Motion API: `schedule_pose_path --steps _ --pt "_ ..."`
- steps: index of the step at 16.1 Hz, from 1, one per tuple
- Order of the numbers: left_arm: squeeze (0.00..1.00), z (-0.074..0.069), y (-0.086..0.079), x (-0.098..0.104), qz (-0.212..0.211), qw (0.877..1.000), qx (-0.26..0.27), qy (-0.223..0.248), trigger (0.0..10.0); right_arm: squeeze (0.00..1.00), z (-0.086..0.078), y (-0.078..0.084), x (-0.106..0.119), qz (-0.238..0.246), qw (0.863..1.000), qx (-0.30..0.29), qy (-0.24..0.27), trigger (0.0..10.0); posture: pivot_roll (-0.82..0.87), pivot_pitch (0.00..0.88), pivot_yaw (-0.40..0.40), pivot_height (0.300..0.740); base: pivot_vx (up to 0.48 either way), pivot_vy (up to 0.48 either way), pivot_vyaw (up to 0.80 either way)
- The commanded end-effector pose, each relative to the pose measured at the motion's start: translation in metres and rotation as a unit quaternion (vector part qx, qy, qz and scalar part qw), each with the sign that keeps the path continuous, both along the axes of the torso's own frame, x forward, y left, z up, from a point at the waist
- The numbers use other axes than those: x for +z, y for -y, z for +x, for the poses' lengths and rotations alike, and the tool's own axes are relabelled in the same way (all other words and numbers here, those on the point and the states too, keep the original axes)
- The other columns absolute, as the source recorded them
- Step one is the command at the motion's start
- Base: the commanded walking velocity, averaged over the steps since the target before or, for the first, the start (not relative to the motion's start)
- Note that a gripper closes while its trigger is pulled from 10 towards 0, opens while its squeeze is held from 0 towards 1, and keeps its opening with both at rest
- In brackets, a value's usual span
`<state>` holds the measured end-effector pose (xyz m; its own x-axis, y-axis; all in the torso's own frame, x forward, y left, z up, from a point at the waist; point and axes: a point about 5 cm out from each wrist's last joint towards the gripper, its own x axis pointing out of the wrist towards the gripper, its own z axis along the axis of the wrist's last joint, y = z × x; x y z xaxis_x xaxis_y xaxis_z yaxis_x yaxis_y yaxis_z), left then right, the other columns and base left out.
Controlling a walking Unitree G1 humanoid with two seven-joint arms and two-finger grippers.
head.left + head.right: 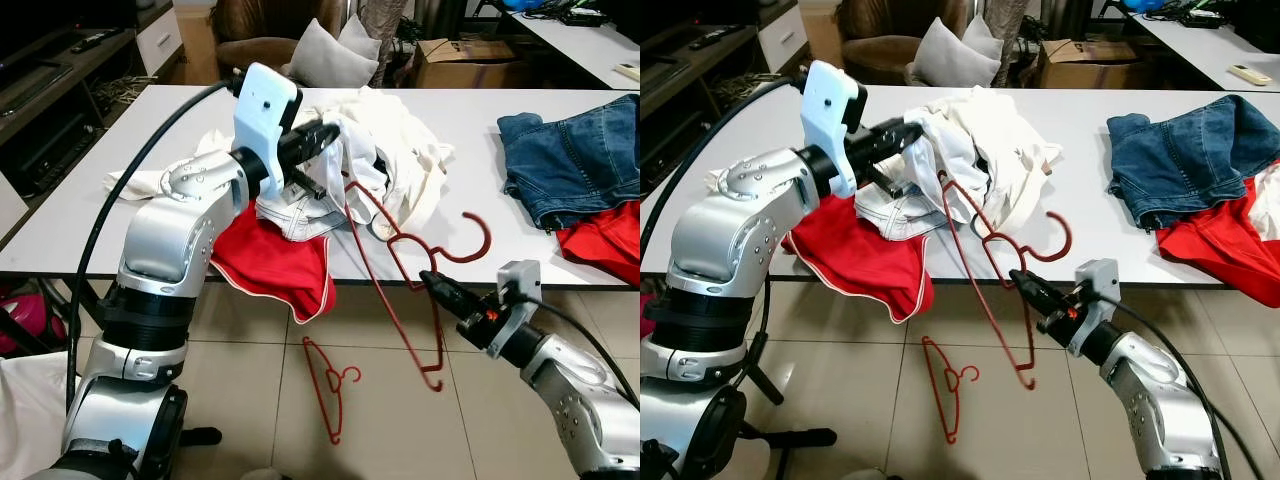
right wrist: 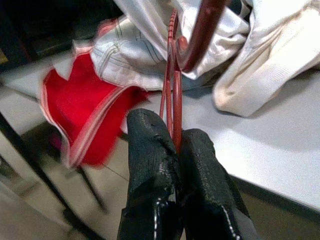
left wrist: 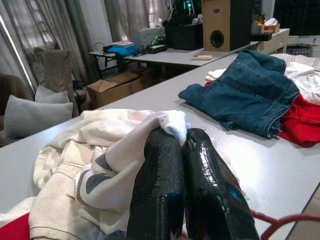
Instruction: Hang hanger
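The red hanger [image 1: 405, 262] is hanging off the table edge [image 1: 560, 268], its wire pinched in the closed jaws of the right gripper [image 1: 432, 279], while the left gripper [image 1: 325, 137] is clamping white clothing [image 1: 400, 150] just beyond its fingertips. Threading calls for slow, steady feeding into the fabric opening. The right wrist view is showing the wire running between the fingers [image 2: 150, 150]; the head views are showing a second hanger [image 1: 330, 385] lying on the floor.

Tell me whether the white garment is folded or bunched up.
Bunched up. The white garment lies in a rumpled heap on the table, with the left gripper pinching a fold and the red hanger poking into it.
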<state>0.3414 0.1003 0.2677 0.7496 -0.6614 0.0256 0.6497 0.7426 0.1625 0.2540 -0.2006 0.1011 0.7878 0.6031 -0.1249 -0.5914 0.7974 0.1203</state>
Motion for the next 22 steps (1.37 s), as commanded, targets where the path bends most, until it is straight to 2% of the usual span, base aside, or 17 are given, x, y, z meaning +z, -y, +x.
schedule_pose_path --steps 1,2,4,5,7,9,10,12,14,15,16,17,18,20,22 --pt "0.00 0.001 -0.001 0.005 -0.001 1.000 0.006 0.008 0.0 0.00 0.000 -0.001 0.004 -0.045 0.999 0.002 0.025 10.0 -0.07 0.000 0.059 0.740 0.000 0.000 0.00" --pt "0.00 0.002 0.000 0.003 0.001 1.000 0.008 0.007 0.0 0.00 -0.001 -0.001 0.004 -0.158 0.985 0.013 0.073 10.0 -0.07 0.000 0.059 0.740 0.000 0.000 0.00" --pt "0.00 0.002 0.000 0.002 0.001 1.000 0.009 0.006 0.0 0.00 0.000 -0.001 0.006 -0.202 0.974 0.010 0.107 10.0 -0.07 0.000 0.059 0.740 0.000 0.000 0.00" --pt "0.00 0.002 0.000 0.002 0.002 1.000 0.009 0.006 0.0 0.00 0.003 0.000 0.012 -0.209 0.968 -0.014 0.136 10.0 -0.07 0.000 0.056 0.740 0.000 0.000 0.00" --pt "0.00 0.000 0.001 0.002 0.007 1.000 0.000 0.005 0.0 0.00 0.008 0.003 0.016 -0.217 0.963 -0.041 0.155 10.0 -0.07 0.000 0.054 0.740 0.000 0.000 0.00" --pt "0.00 -0.006 0.005 -0.001 0.021 0.999 -0.029 0.004 0.0 0.00 0.014 0.001 0.018 -0.194 0.966 -0.059 0.161 10.0 -0.07 0.000 0.054 0.740 0.000 0.000 0.00" --pt "0.00 -0.013 0.007 -0.007 0.052 0.997 -0.060 -0.001 0.0 0.00 0.018 -0.003 0.018 -0.141 0.977 -0.070 0.145 10.0 -0.07 0.000 0.055 0.740 0.000 0.000 0.00" --pt "0.00 -0.020 0.007 -0.014 0.090 0.992 -0.085 -0.006 0.0 0.00 0.023 -0.008 0.014 -0.071 0.988 -0.076 0.111 10.0 -0.07 0.000 0.055 0.740 0.000 0.000 0.00" --pt "0.00 -0.024 0.006 -0.015 0.101 0.990 -0.099 -0.008 0.0 0.00 0.026 -0.012 0.009 -0.007 0.994 -0.073 0.075 10.0 -0.06 0.000 0.048 0.740 0.000 0.000 0.00" --pt "0.00 -0.024 0.003 -0.013 0.104 0.991 -0.089 -0.003 0.0 0.00 0.024 -0.018 0.004 0.057 0.996 -0.062 0.032 10.0 -0.05 0.000 0.044 0.740 0.000 0.000 0.00" --pt "0.00 -0.023 0.002 -0.013 0.105 0.991 -0.084 -0.003 0.0 0.00 0.024 -0.019 0.003 0.071 0.995 -0.060 0.021 10.0 -0.05 0.000 0.044 0.740 0.000 0.000 0.00" --pt "0.00 -0.019 -0.004 -0.014 0.119 0.991 -0.059 0.001 0.0 0.00 0.021 -0.022 -0.004 0.140 0.987 -0.074 -0.040 10.0 -0.05 0.000 0.044 0.740 0.000 0.000 0.00" --pt "0.00 -0.019 -0.007 -0.016 0.125 0.991 -0.057 0.000 0.0 0.00 0.021 -0.025 -0.009 0.180 0.977 -0.087 -0.071 10.0 -0.05 0.000 0.046 0.740 0.000 0.000 0.00" --pt "0.00 -0.023 -0.009 -0.019 0.132 0.989 -0.067 -0.007 0.0 0.00 0.027 -0.026 -0.018 0.228 0.958 -0.119 -0.126 10.0 -0.05 0.000 0.048 0.740 0.000 0.000 0.00" --pt "0.00 -0.028 -0.014 -0.027 0.155 0.984 -0.082 -0.023 0.0 0.00 0.050 -0.024 -0.004 0.325 0.922 -0.163 -0.131 10.0 -0.05 0.000 0.052 0.740 0.000 0.000 0.00"
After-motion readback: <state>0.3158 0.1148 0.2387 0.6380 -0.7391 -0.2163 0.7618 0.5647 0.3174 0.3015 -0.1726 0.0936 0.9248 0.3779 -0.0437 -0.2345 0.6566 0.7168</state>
